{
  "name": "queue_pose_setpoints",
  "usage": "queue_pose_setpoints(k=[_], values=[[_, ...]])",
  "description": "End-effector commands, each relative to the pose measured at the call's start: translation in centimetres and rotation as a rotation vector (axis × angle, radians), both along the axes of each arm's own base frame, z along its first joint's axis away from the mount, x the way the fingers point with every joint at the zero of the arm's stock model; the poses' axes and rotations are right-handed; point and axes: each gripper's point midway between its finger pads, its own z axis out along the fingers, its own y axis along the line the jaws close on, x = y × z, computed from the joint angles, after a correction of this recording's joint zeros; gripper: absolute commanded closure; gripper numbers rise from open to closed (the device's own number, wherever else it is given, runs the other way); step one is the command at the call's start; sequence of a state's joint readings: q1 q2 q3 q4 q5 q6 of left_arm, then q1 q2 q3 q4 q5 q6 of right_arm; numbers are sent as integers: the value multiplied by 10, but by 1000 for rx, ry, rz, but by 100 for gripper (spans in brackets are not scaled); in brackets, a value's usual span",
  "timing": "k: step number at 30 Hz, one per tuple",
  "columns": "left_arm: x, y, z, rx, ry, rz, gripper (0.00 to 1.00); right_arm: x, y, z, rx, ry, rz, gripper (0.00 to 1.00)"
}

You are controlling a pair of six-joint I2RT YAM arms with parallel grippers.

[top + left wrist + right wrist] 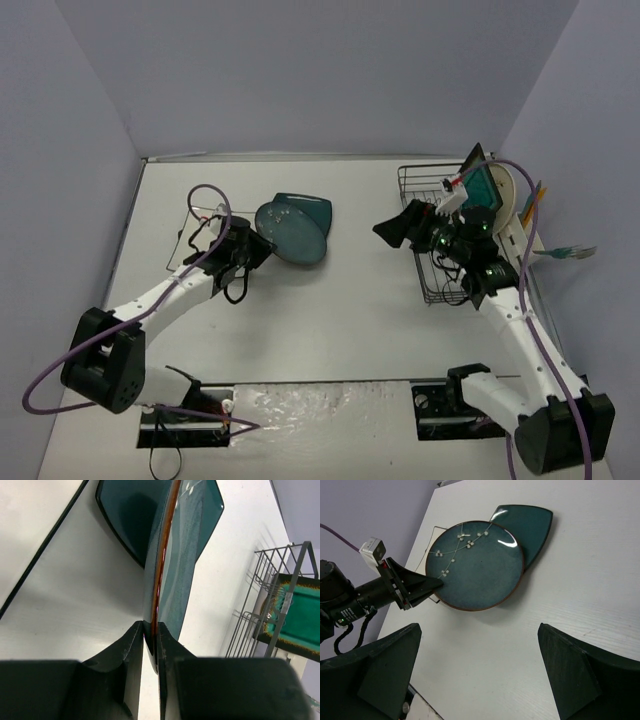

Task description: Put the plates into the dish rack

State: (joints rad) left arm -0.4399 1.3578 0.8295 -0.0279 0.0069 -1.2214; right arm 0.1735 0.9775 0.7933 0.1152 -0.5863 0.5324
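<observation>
The left hand (438, 583) is clenched on the rim of a round teal plate (477, 565) with a white blossom-branch motif and a thin brown edge. Its two fingers pinch the plate from either side, with the rim deep between them. In the left wrist view the plate runs edge-on straight away from the fingers. It is tilted, its gripped side up off the table (350, 320), and it casts a shadow on the white surface below.

Behind and partly under it lies a teal rounded plate (532, 525) with pointed corners, flat on the table; the round plate overlaps it, though whether the two touch I cannot tell. A white square plate (433, 537) lies flat beneath the gripped edge, only its outline showing.

The right hand (479, 629) is released, its fingers spread wide with nothing between them. It hangs above the left side of the dish rack (437, 285), facing across the table toward the teal plates and well apart from them.

The rack sits at the right side of the table. Two plates stand on edge at its far end: a black square plate (482, 185) with a teal centre and, just behind it, a cream round plate (517, 195).
</observation>
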Motion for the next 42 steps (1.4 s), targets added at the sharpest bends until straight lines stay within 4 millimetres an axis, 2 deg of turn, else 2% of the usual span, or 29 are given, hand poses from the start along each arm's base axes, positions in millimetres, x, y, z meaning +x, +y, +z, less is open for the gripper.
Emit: queue_pose_setpoints(k=[1,4,10,12,16,23,29,33,36,42], values=[[13,-10,118,-177,-341,-45,100,14,40,34,71,-72,115,0],[1,-10,139,-209,-399,-76,100,24,59,24,80,-51,144,0],[-21,-17,159,-265,-479,-169,100,39,77,8,104,-24,164,0],[-32,-18,172,-294,-527,-203,100,45,87,2,117,-16,193,0],[-48,-20,187,-318,-594,-265,100,51,101,1,165,-27,238,0],[-65,-23,201,-341,-667,-330,100,53,120,-13,193,1,325,0],[-71,-27,206,-356,-700,-370,100,48,127,-10,238,-18,386,4],[-71,-28,204,-356,-705,-383,100,44,130,-3,273,-27,415,24],[-70,-29,204,-352,-709,-384,100,42,129,0,285,-29,415,49],[-68,-31,203,-349,-709,-396,100,41,126,-2,263,-25,406,81]])
